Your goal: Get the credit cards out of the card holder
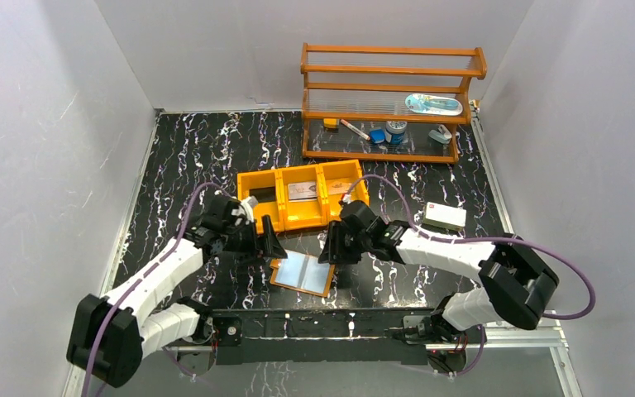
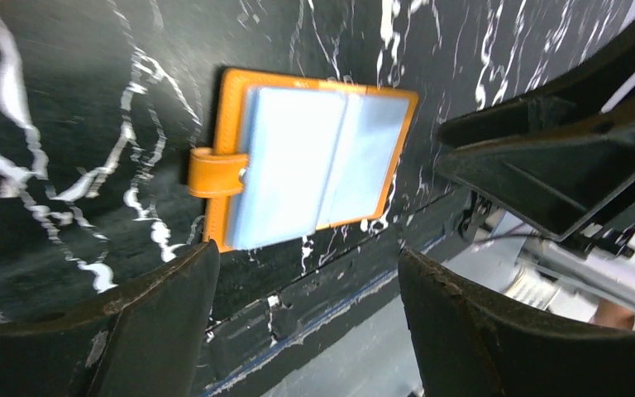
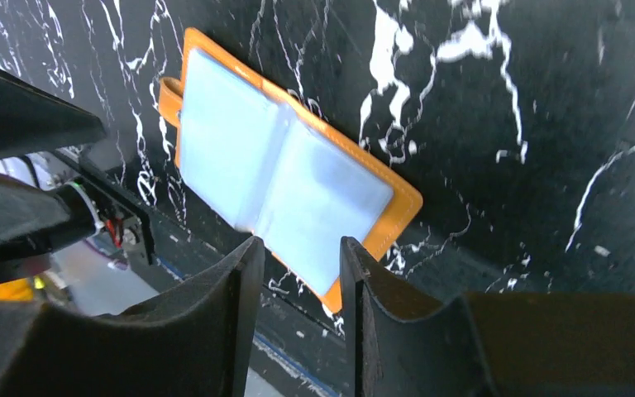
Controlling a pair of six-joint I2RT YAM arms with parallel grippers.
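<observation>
Markings: the white box (image 1: 445, 217) lies on the table (image 1: 190, 157) to the right of the orange three-compartment tray (image 1: 298, 222). It carries a small red mark at one corner, and any lettering is too small to read. Print on the credit cards (image 1: 302, 191) is likewise too small to read.

Left fingers (image 2: 132, 331): spread wide, with nothing between them. In the top view they hang just beside the left short edge of the card holder (image 1: 302, 274). Contact with it cannot be determined.

Right fingers (image 3: 215, 331): parted by a narrow gap, gripping nothing. They sit over the right end of the holder. Whether they touch it cannot be determined.

Card holder: lies open and flat on the table between the two sets of fingers, nearer the arm bases than the tray and apart from it. The pale blue-grey pockets (image 2: 314, 165) face up, and the orange-tan cover shows as a border around them. The long axis runs left to right, with the right end slightly nearer the bases. The fold crosses the middle the short way. The snap tab (image 2: 215, 172) projects from the left short edge, toward the left arm.

Credit cards: one whitish-grey card lies in the tray's middle compartment, and a tan card (image 1: 336, 188) lies in the right compartment. The left compartment is partly hidden by the left arm.

A wooden shelf rack (image 1: 393, 50) stands at the far edge of the table.
</observation>
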